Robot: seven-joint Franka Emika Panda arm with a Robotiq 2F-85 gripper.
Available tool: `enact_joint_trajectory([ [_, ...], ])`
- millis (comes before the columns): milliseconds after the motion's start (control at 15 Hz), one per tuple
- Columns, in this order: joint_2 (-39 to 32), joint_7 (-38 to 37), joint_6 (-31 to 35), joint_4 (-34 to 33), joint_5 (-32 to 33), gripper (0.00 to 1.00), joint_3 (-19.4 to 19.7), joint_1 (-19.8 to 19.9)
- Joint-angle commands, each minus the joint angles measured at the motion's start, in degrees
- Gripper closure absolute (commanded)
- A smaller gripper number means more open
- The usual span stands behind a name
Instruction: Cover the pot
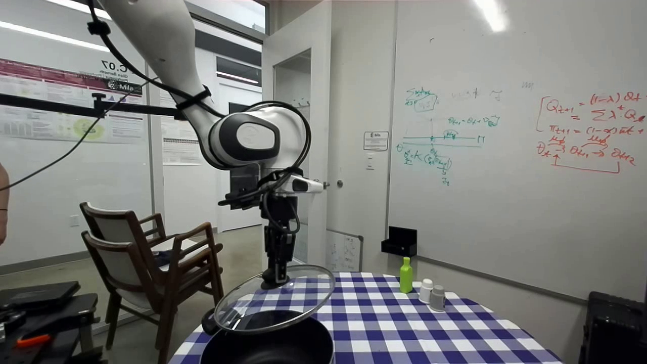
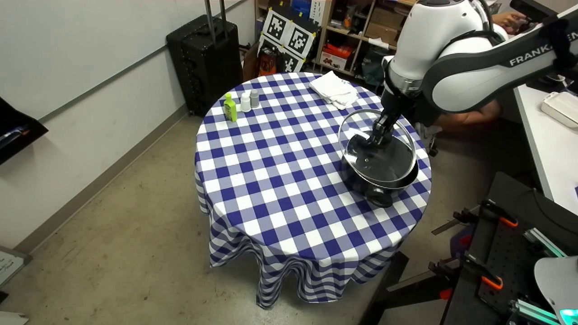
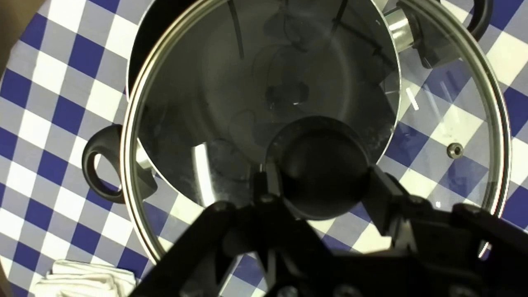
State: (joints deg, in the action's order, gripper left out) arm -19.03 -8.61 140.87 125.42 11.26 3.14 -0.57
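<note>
The pot [image 1: 273,348], with two handles [image 3: 109,140], sits below one tilted lid [image 1: 295,302] whose single knob [image 3: 324,159] the tool [image 3: 324,183] pinches.

We take this for a robotics lab: a jointed robot arm [image 2: 433,36] bears FRANKA lettering [image 2: 537,52], red and green handwritten formulas [image 1: 604,114] spread across a whiteboard [image 1: 495,217], orange-and-black clamps [image 2: 501,215] sit on a black bench [image 2: 519,253], and black-and-white patterned boards [image 2: 286,36] stand near wooden shelves [image 2: 362,36].

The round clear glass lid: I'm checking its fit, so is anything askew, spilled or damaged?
The round glass lid hangs tilted and off-centre over the wide black pot, leaving it partly uncovered. The jaws grip its black knob, so placement probably isn't finished. No spill or damage shows.
</note>
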Motion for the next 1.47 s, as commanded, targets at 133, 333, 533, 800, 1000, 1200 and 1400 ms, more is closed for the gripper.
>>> enact_joint_trajectory([
  [133,0.86,-2.39,0.79,0.43,2.9,0.75,2.56,-0.93],
  [333,0.62,-2.47,0.97,0.89,3.03,0.75,3.55,-0.6],
  [533,0.11,-2.23,1.09,1.58,2.48,0.75,4.07,-0.23],
  [800,-0.54,-2.41,1.51,2.97,2.06,0.75,4.6,0.15],
  [1000,-1.28,-2.7,2.18,3.65,1.66,0.75,4.74,0.34],
  [1200,-2.65,-2.66,3.85,3.81,0.75,0.75,4.29,0.25],
  [1400,-4.28,-2.42,5.0,2.98,-0.04,0.75,3.92,0.05],
])
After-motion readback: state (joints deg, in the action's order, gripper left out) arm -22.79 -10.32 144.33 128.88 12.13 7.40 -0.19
